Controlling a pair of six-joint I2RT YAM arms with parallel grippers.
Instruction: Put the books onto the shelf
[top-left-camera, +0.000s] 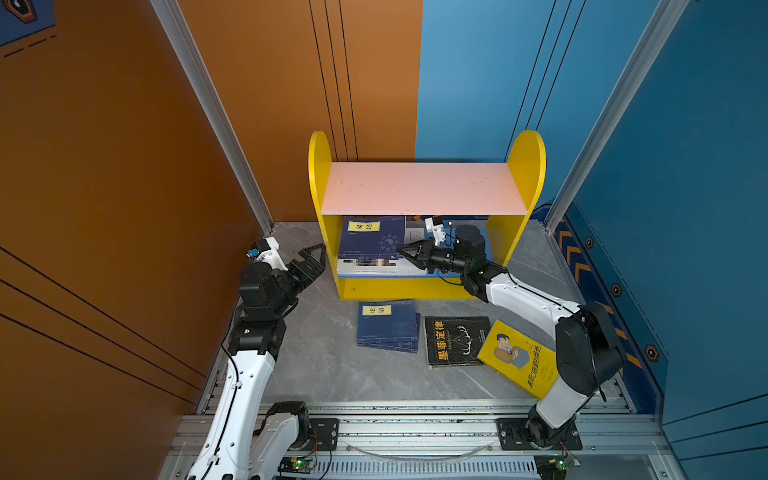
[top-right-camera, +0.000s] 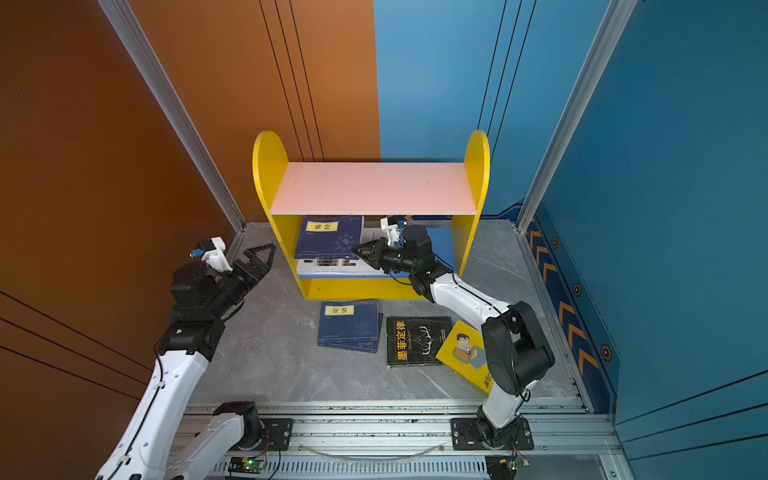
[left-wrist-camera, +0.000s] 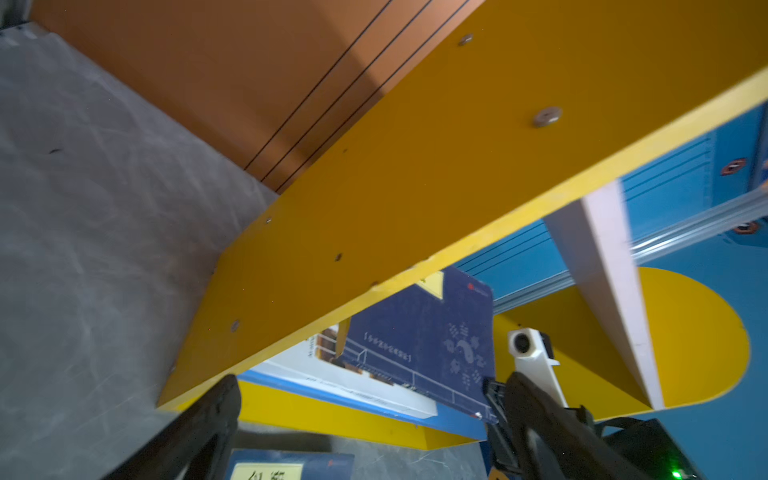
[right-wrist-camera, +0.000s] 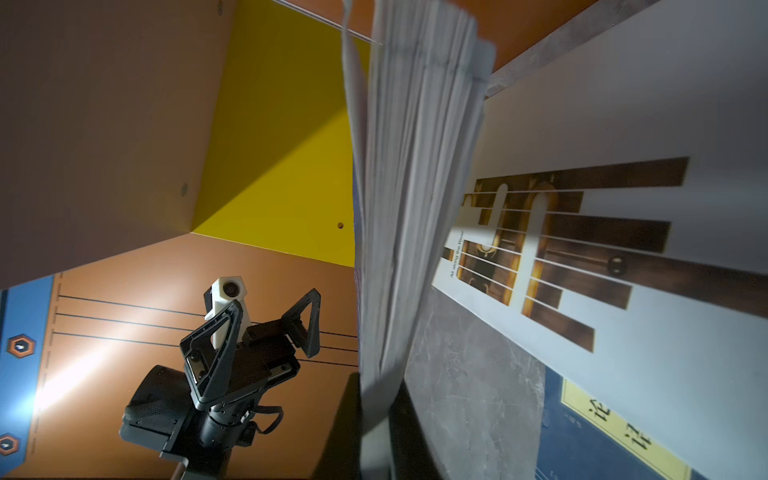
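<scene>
Yellow-sided shelf (top-left-camera: 525, 174): one, centre of both top views, at the back of the grey desk (top-left-camera: 316, 353); two boards, the pink upper board (top-left-camera: 424, 189) bare, the blue lower board (top-right-camera: 444, 241) carrying two books.
White book (top-left-camera: 374, 270): one, flat on the lower board, dark block pattern on its cover.
Navy book (top-left-camera: 372, 239): one on the shelf, yellow title label, lying over the white book; the right wrist view shows its page edge lifted at an angle off the white cover.
Navy stack (top-left-camera: 386, 328): two books on the desk, just below the shelf's base in the frame; the lower one shows only at its edges.
Black book (top-left-camera: 455, 340): one, flat on the desk, yellow characters, just right of the navy stack.
Yellow book (top-left-camera: 515, 357): one, cartoon man, lower right, a corner over the black book's right edge, its far end hidden by the right arm.
Right tool (top-left-camera: 405, 251): under the pink board, clamped on the shelved navy book's right edge.
Left tool (top-left-camera: 316, 261): jaws wide apart, empty, just left of the shelf's left side panel.
Book count: six, two on the shelf and four on the desk.
</scene>
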